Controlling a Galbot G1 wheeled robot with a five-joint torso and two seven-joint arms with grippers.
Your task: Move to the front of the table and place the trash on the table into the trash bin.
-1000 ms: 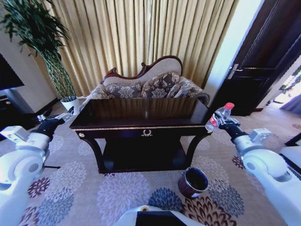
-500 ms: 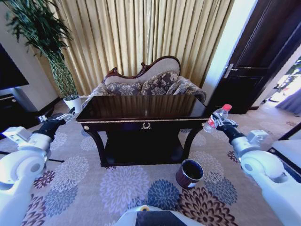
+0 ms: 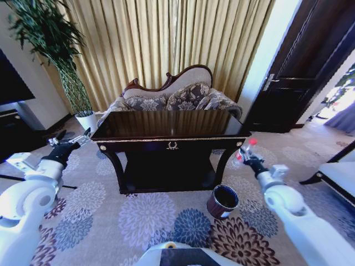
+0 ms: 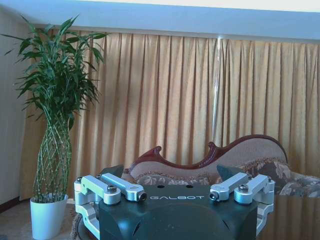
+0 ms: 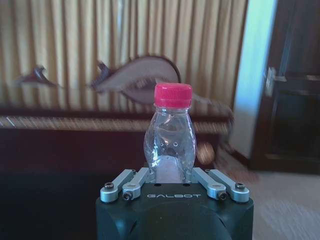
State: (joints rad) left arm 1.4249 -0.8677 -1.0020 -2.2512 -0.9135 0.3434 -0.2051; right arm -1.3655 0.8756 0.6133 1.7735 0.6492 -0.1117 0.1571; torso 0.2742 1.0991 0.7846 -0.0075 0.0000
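Observation:
The dark glossy table (image 3: pixel 166 126) with gold trim stands straight ahead. On the carpet by its front right leg sits the trash bin (image 3: pixel 223 200), round, dark brown, black inside. My right gripper (image 3: pixel 244 159) (image 5: pixel 167 179) is shut on a piece of trash, a clear plastic bottle (image 3: pixel 248 149) (image 5: pixel 168 137) with a red cap. It holds the bottle upright beside the table's right front corner, above and a little right of the bin. My left gripper (image 3: pixel 71 143) (image 4: pixel 177 196) hangs open off the table's left end, nothing between its fingers.
A patterned sofa (image 3: pixel 172 100) stands behind the table before gold curtains. A tall plant in a white pot (image 3: pixel 83 121) and a black TV stand (image 3: pixel 14 130) are at the left, a dark door (image 3: pixel 302 77) at the right. Open carpet surrounds the bin.
My right arm has come down and inward with the bottle, from above table height to beside the table's corner, nearer the bin. The camera view has shifted a little. The left arm is almost still.

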